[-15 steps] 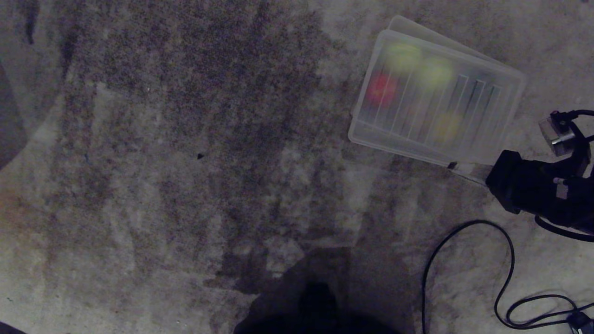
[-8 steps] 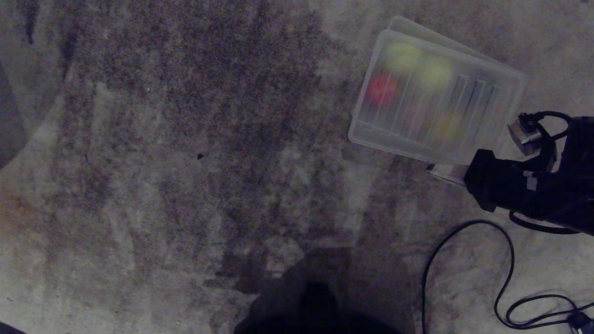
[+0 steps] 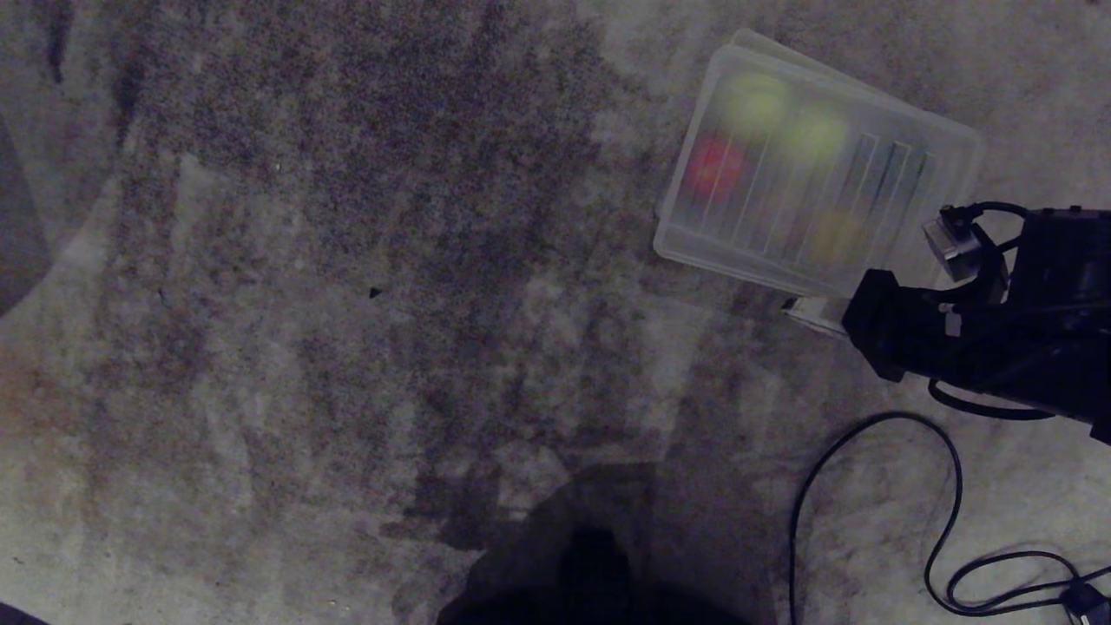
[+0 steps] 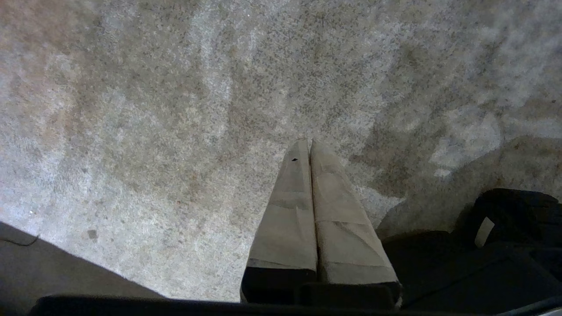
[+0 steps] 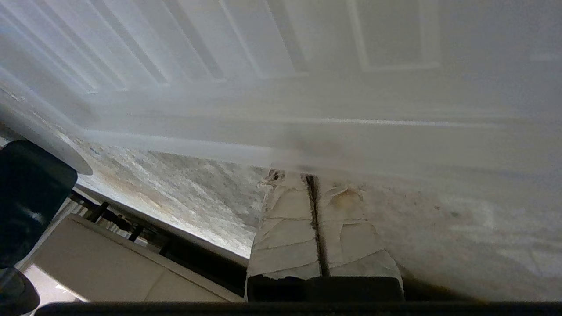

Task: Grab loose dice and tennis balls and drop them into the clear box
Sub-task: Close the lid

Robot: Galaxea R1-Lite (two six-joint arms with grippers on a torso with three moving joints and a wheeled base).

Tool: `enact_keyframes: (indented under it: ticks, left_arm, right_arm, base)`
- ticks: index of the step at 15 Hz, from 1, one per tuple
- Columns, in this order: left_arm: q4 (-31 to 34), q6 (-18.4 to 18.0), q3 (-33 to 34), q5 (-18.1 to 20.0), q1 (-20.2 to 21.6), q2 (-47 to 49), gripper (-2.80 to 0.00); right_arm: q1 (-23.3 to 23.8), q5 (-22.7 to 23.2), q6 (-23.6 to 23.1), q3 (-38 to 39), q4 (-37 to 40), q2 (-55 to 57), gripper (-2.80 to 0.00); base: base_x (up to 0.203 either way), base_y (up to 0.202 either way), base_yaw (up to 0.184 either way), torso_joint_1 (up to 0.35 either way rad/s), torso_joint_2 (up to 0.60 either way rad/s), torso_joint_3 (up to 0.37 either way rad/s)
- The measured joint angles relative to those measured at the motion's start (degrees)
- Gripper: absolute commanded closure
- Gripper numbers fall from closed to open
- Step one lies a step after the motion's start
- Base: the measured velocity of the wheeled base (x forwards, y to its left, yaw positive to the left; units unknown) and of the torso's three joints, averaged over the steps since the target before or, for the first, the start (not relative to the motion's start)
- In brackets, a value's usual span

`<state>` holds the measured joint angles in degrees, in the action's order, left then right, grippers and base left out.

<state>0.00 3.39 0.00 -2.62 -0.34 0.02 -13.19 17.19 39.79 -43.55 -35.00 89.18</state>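
We start on the left, where bare grey carpet (image 3: pixel 347 304) fills most of the head view and not one loose die or ball shows on it. The left gripper (image 4: pixel 310 147) hangs over that carpet in its own wrist view, taped fingers pressed flat together, nothing between them, nothing touched. Moving right, we reach the clear box (image 3: pixel 816 174), sitting skewed on the carpet with the ribbed lid (image 3: pixel 894 182) lying over it; its long axis runs from upper left down to lower right. Through the plastic we make out two tennis balls (image 3: pixel 785 117) side by side at the far end, a red die (image 3: pixel 713 165) below them, and a yellow die (image 3: pixel 835 234) nearer the near edge. Farther right comes the right gripper (image 3: pixel 803 314), reaching in from the right edge, its pale tip right at the near long edge of the box, about midway along it. In its wrist view the right gripper (image 5: pixel 312 177) is closed tight, holding nothing, tips up against the lid's rim; whether they press on it we cannot tell. We judge the right arm the only one within reach. A black cable (image 3: pixel 868 486) loops on the carpet below it.
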Motion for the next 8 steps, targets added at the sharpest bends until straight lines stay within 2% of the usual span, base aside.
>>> enact_keyframes:
  ticks: [8]
  left_arm:
    - [0.02,0.0,0.0,-0.02,-0.02,0.0,0.0]
  right_arm:
    - [0.73,0.05,-0.21,-1.15,-0.04,0.81,0.0]
  base:
    - [0.0,0.0,0.0,0.0,0.0,0.0]
